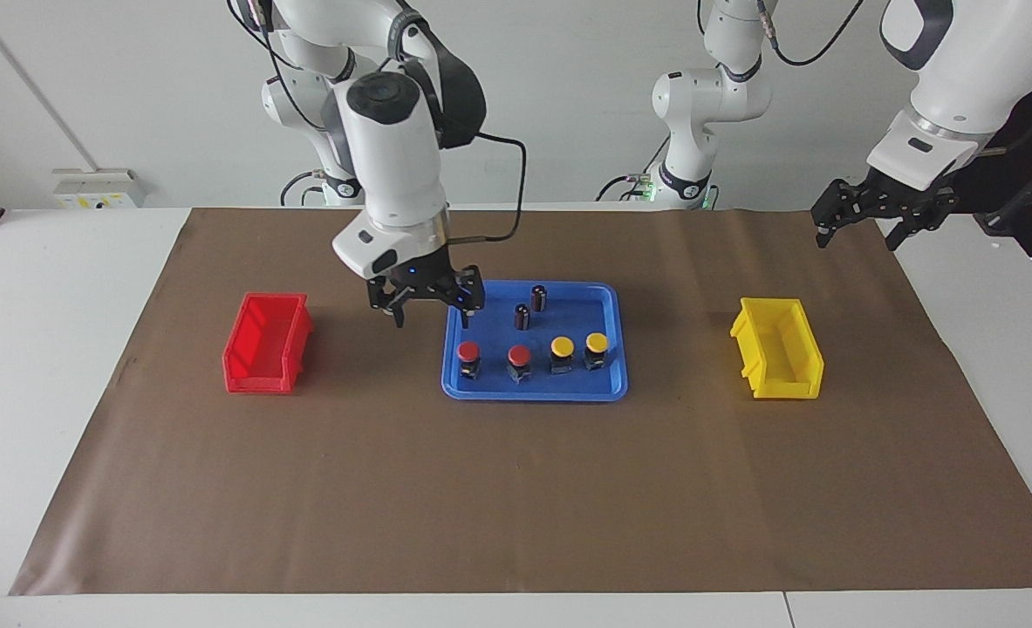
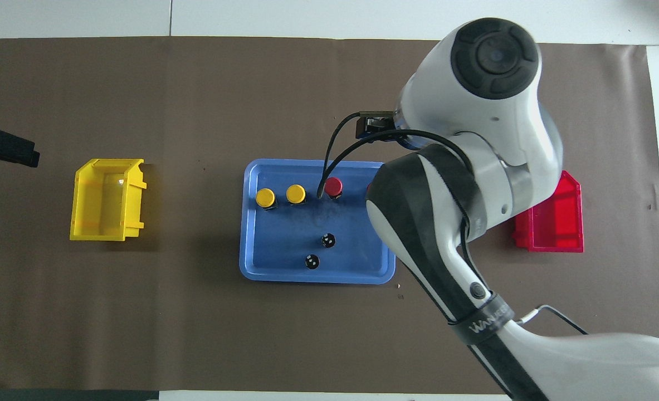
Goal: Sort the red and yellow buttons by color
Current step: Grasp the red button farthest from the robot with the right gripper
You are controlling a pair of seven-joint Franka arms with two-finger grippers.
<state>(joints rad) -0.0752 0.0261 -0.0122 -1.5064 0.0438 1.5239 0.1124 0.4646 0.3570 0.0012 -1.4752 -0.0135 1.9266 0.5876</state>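
Blue tray (image 1: 620,349) corner under right claw (image 1: 428,307), spread, holding nothing; left claw (image 1: 856,228) spread, waiting aloft.

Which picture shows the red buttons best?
The facing view: both red buttons stand in plain sight on the blue tray. In the overhead view, one shows; the right arm nearly hides the other.

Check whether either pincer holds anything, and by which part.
Nothing is held. The right pincer hangs open over the blue tray's edge; the left pincer waits open, up by the yellow bin.
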